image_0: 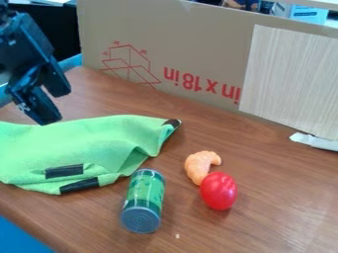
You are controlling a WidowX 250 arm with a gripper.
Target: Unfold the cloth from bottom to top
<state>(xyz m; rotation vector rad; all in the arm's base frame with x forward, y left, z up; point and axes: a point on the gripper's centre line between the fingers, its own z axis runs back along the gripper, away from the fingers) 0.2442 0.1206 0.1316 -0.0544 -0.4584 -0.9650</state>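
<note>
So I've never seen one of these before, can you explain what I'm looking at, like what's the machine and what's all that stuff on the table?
The black machine at the upper left is a robot arm, ending in a two-fingered claw. The claw is open, hovers by the green cloth and holds nothing. There is one picture, from a fixed camera looking down at a slant.

The cloth lies rumpled on the brown wooden table, with black patches along its edges. Near it, a green can lies on its side. To the can's right are a curved orange piece and a shiny red one. A cardboard panel stands behind.
</note>
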